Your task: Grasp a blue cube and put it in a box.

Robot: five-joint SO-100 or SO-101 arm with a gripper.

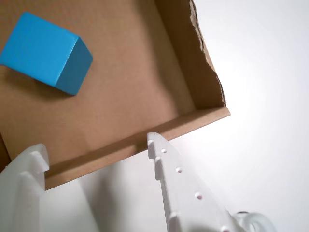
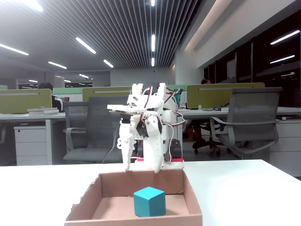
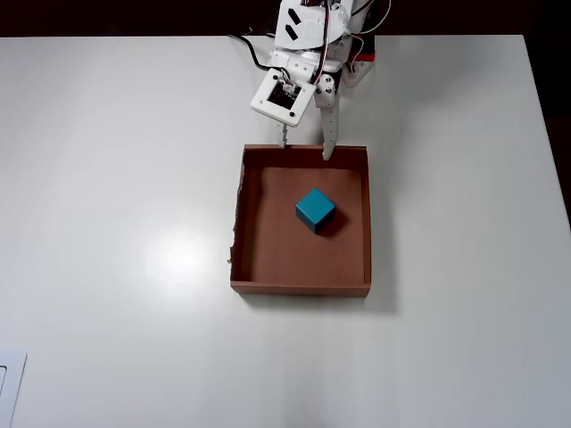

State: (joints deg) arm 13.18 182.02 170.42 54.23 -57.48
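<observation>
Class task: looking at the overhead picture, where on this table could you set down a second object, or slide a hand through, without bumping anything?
The table is bare on both sides of the box and along the near edge below it. Inside the box, floor is free around the cube, mostly toward the bottom wall. It is crowded at the box's top wall, where the open pincer hangs.

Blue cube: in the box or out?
In. The blue cube rests on the box floor; the gripper is open, apart.

Place: an open-plan office.
Ceiling: dark slats with long strip lights.
Furniture behind the arm: mesh office chairs, desks with green dividers, a white drawer cabinet.
Work surface: white table.
</observation>
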